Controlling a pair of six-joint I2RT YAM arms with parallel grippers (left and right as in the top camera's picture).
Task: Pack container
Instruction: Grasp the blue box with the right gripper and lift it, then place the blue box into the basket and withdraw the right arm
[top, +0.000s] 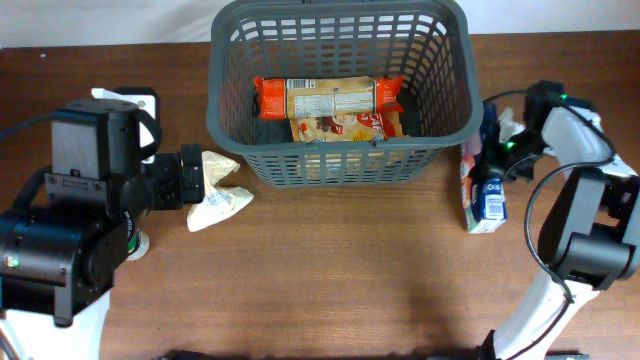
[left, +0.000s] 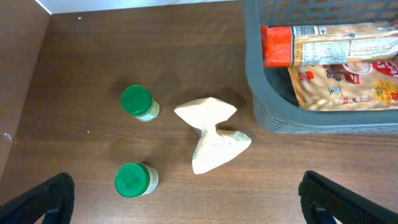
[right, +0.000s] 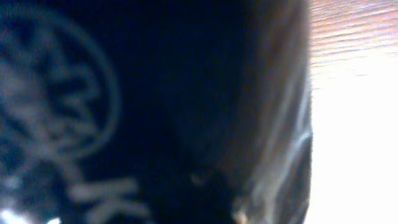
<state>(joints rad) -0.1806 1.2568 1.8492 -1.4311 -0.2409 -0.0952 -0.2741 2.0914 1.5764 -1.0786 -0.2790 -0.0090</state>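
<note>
The dark grey slotted container stands at the back centre, and it also shows in the left wrist view. It holds an orange-ended cracker sleeve and a red and tan bag. My left gripper is wide open and empty, just left of a cream packet on the table. My right gripper is at the top of a standing dark blue package. That package fills the blurred right wrist view and hides the fingers.
Two green-lidded jars stand on the table left of the cream packet. The container's near wall is just right of the packet. The table's back edge runs behind the container.
</note>
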